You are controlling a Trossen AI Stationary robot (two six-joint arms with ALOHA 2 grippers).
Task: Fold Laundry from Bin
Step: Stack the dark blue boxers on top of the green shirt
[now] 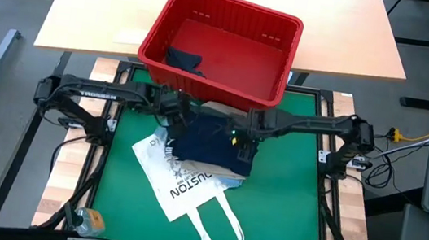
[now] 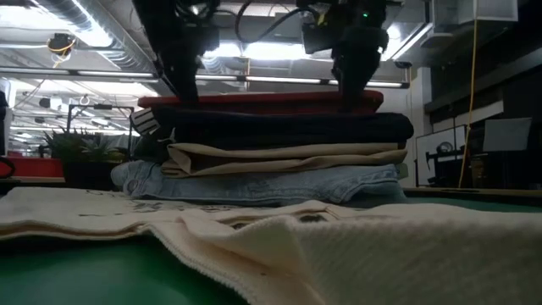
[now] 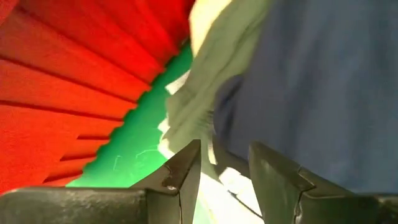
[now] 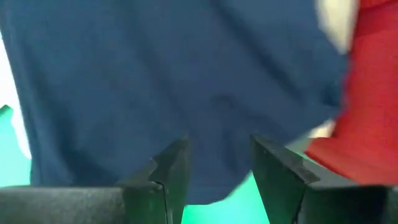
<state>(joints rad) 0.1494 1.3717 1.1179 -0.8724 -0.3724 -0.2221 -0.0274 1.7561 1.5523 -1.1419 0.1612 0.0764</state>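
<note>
I see the stack [image 1: 211, 148] of folded laundry on the green mat [image 1: 286, 203], its far edge touching the red bin [image 1: 219, 47]. From the low view, navy cloth [image 2: 279, 127] tops beige [image 2: 279, 157], with denim [image 2: 262, 185] at the bottom. My left gripper [image 3: 225, 163] hangs over the stack's left edge, clamped on the navy cloth. My right gripper [image 4: 219, 158] hovers over the navy top near the bin wall, fingers apart. One dark garment [image 1: 183, 59] lies in the bin. The tote [image 1: 182, 186] sprawls in front, partly under the stack; open mat lies to either side.
</note>
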